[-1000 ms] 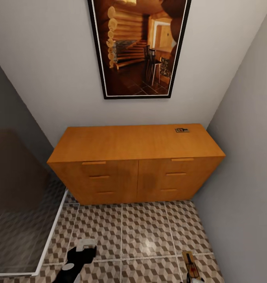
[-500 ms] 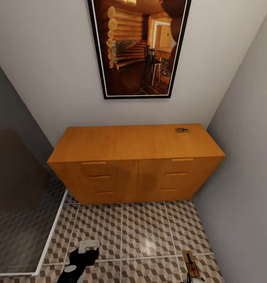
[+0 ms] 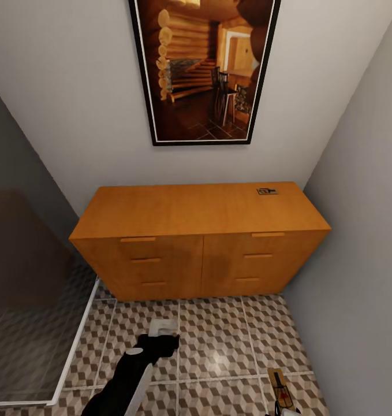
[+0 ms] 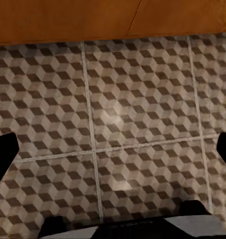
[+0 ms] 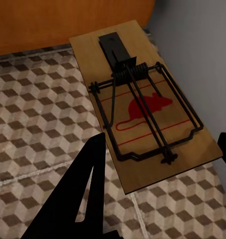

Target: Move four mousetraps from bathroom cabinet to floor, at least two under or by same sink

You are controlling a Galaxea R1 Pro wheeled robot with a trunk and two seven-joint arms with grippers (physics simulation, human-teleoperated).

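Head view: robot faces the cabinet (image 3: 201, 237), all six drawers shut. One mousetrap (image 3: 267, 191) lies on the cabinet top near its rear right corner, well apart from both arms.

A second mousetrap (image 5: 142, 104) is at the right gripper (image 5: 157, 184); a dark finger (image 5: 93, 184) sits just beside one long edge, the other at the frame's edge. Whether the jaws actually clamp the board or merely straddle it cannot be told. The board's long axis runs along the fingers, pointing toward the cabinet base. In the head view it (image 3: 279, 390) hangs low over the bathroom floor (image 3: 213, 341), near the right wall.

Left gripper (image 3: 163, 330) hovers over bare tile, fingers spread wide and empty.

Judgement: the cabinet-top trap lies up and forward-right, nearer the right arm, but the free left must cross over.
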